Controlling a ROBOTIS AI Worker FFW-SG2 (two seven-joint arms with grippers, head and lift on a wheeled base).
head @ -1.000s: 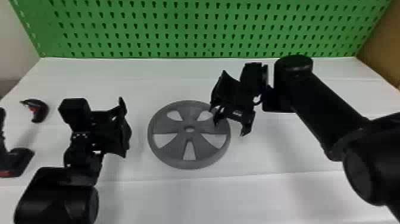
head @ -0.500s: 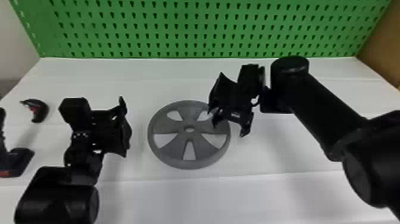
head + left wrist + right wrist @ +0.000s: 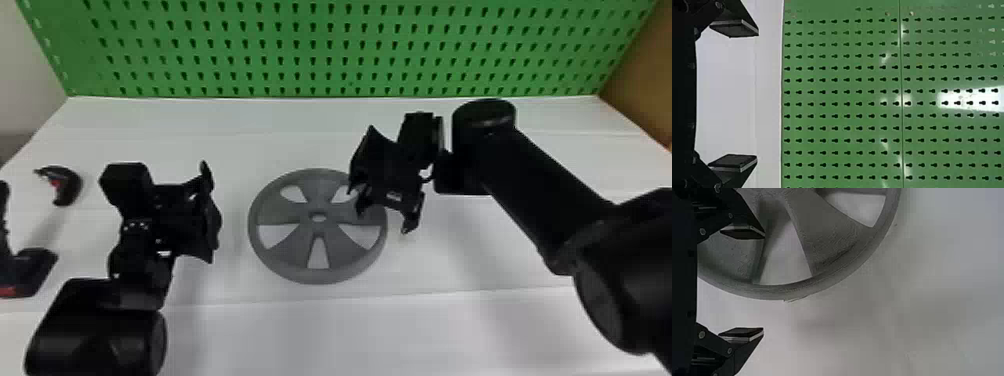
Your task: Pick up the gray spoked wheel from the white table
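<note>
The gray wheel (image 3: 295, 249) is overhung at its right side by the right gripper (image 3: 384, 217), whose fingers (image 3: 742, 331) are partly open, with the rim seen between them (whether contact is made cannot be told). The wheel is laid flat on the white table (image 3: 450, 330). To its left, the left gripper (image 3: 212, 215) is held with fingers apart. Farther out, dark tools (image 3: 71, 186) are placed at far left, and the table is backed by a green pegboard (image 3: 322, 37).

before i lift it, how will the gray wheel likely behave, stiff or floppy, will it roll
The wheel likely feels stiff, given its broad spokes and even round rim. Large openings suggest it may be light for its size. Flat on the table, it would probably slide rather than roll.
</note>
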